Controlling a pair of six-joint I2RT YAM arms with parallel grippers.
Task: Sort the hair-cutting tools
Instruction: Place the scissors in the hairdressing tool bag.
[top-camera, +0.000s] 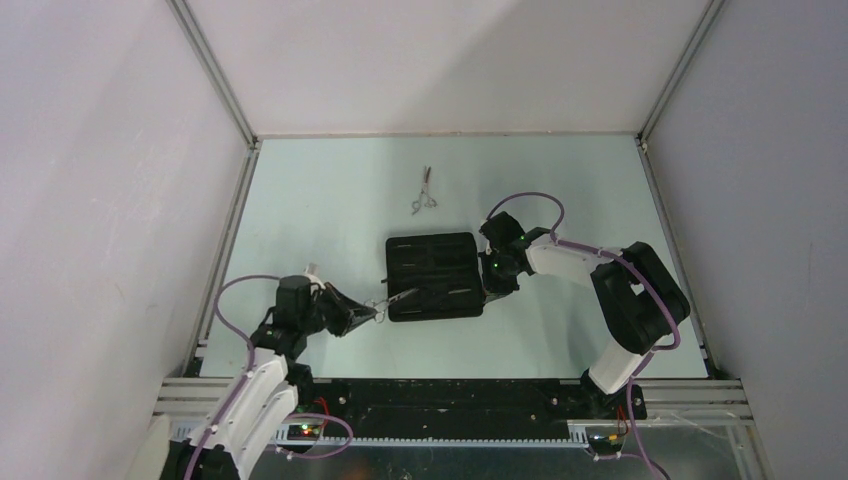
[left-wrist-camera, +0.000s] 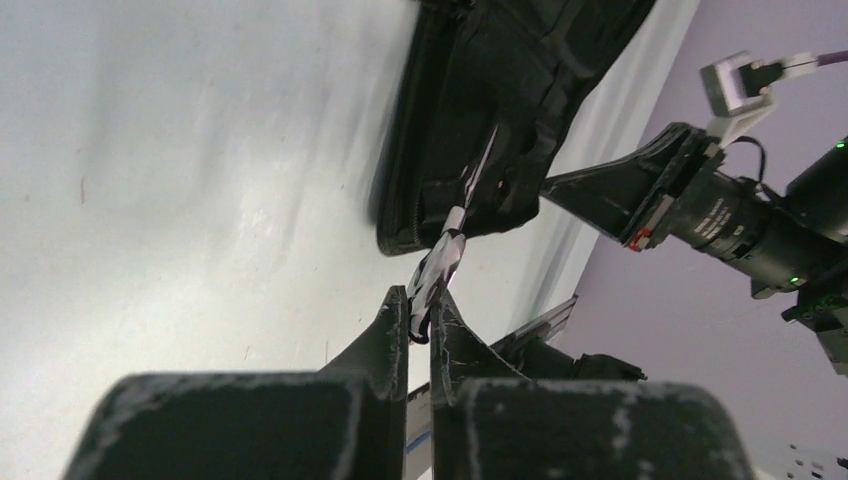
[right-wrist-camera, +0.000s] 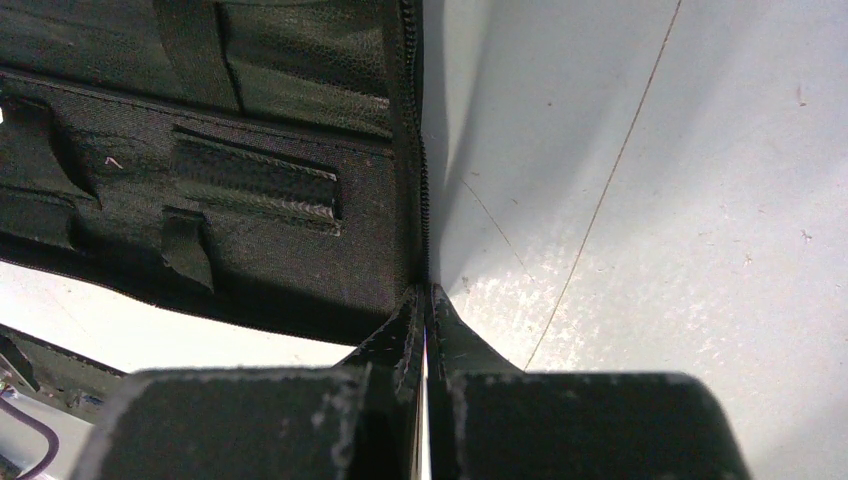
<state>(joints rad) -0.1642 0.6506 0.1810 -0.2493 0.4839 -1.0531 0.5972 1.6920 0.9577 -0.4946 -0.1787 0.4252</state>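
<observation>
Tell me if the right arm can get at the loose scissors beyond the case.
Probably not yet: the right claw is shut on the case's edge. Only the case's right part and bare table lie between it and the loose scissors, so once freed, the way looks open.

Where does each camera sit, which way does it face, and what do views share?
Top external: above, behind the bases, facing down on the open black rectangular fabric case and loose silver metal scissors; both arms show.
Left wrist: on the left arm, facing along the left fingers, shut on second silver scissors, toward the case; right arm shows.
Right wrist: on the right arm, facing along right fingers, shut on the case's edge.
Shared: all three see the case.
</observation>
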